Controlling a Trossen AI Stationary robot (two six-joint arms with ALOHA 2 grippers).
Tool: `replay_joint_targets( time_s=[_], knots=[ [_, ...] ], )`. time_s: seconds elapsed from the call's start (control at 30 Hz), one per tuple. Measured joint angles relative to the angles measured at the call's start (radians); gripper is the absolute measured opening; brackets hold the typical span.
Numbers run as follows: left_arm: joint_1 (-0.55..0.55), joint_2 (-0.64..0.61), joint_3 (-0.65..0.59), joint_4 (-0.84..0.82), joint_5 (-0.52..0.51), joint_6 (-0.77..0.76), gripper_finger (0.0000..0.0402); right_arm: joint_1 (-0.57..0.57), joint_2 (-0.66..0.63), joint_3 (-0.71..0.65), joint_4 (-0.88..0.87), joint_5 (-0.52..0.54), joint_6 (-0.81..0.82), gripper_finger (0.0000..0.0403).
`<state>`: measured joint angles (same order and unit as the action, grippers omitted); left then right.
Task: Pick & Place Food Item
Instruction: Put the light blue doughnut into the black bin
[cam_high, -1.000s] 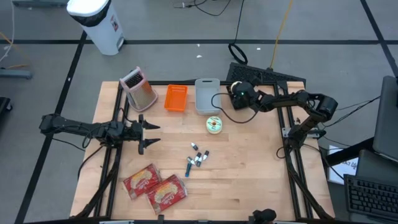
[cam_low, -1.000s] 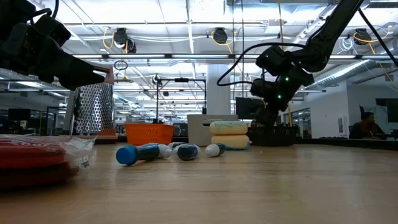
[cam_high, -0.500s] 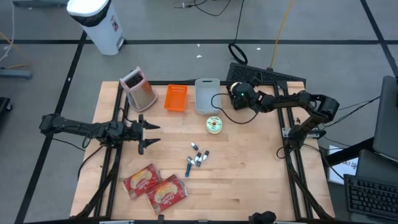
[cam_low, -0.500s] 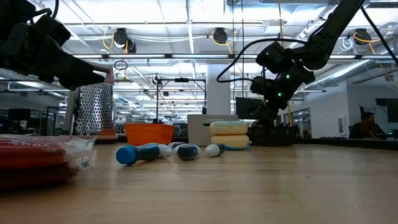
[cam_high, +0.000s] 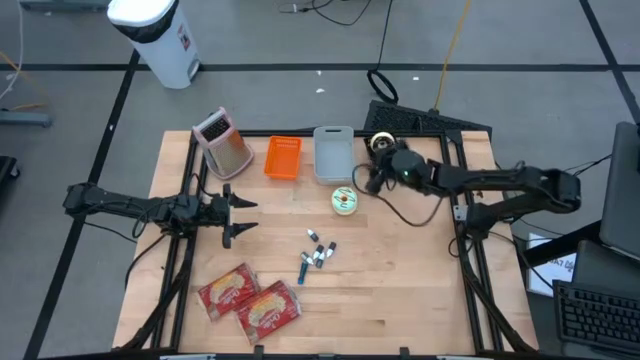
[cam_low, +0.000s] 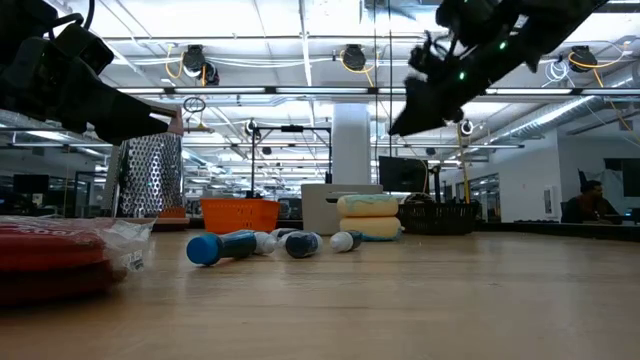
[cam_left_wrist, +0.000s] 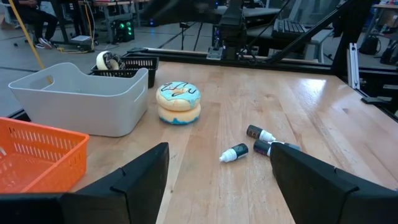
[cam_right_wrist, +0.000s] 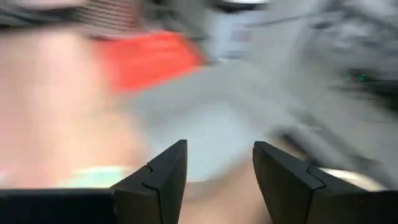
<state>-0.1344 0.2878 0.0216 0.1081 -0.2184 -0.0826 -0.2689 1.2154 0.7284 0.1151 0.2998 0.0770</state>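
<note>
Two open, empty grippers, right gripper (cam_right_wrist: 214, 180) view blurred, donut (cam_high: 345, 200) partly hidden below, left gripper (cam_high: 238, 215) idle

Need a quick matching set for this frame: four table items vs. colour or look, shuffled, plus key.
Items:
1. basket
2. bin
3. donut
4. grater

Descriptions:
A. metal, perforated
B. orange
C. pale grey
D. light blue icing

Pairs: 1-B, 2-C, 3-D, 4-A
</note>
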Motion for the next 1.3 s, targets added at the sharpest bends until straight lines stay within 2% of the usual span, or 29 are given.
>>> replay_joint_targets(
  time_s=[0.07,0.27,0.4,0.63,0.93,1.3],
  knots=[
    [0.000,0.000,0.000,0.000,0.000,0.000,0.0283,0.047,-0.001,0.000,0.000,-0.077,0.073,0.0171],
    [0.000,0.000,0.000,0.000,0.000,0.000,0.0283,0.146,0.058,-0.001,-0.039,-0.215,0.284,0.0171],
    [0.000,0.000,0.000,-0.001,0.000,0.000,0.0283,0.160,0.100,-0.025,-0.054,-0.225,0.426,0.0172],
    [0.000,0.000,0.000,0.000,0.000,0.000,0.0283,0.105,0.113,-0.174,0.155,-0.226,0.625,0.0193],
    [0.000,0.000,0.000,0.000,0.000,0.000,0.0283,0.103,0.153,-0.207,0.302,-0.166,0.645,0.0248],
    [0.000,0.000,0.000,-0.001,0.000,0.000,0.0283,0.105,0.307,-0.194,0.411,-0.140,0.637,0.0239]
  ],
)
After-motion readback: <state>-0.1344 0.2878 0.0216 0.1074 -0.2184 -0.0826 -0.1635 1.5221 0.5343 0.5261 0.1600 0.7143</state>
